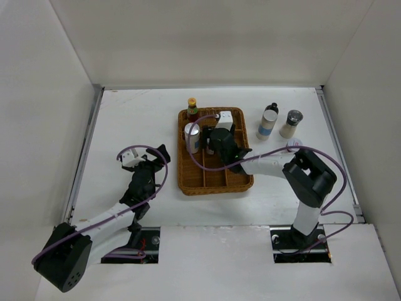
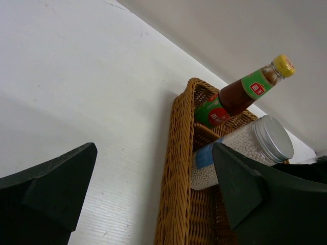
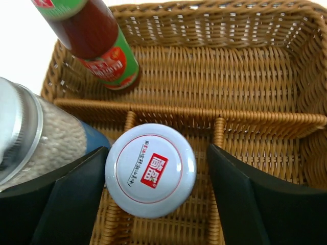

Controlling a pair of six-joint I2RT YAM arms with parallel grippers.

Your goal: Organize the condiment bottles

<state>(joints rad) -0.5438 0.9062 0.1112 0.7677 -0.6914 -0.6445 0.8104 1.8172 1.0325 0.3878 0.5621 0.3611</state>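
White desk (image 1: 138, 125), walled. Left claw (image 1: 145, 155): spread wide above bare desk, left of wicker tray (image 1: 213, 182). Right claw (image 3: 157, 153): unclenched, jaws flanking white-lidded jar (image 3: 150, 170) inside tray; lid visible only in the right wrist view. Top view alone: black-capped bottle (image 1: 267, 121) and shaker (image 1: 291, 123) standing right of tray.

The white lid (image 3: 150, 170) of a jar is showing a red square logo with white Chinese characters. A slanted line of small black characters is running beside it, inside a thin red ring. None of it is legible. The red sauce bottle (image 2: 235, 94) is carrying green labels with red patches of white characters, too blurred to read.
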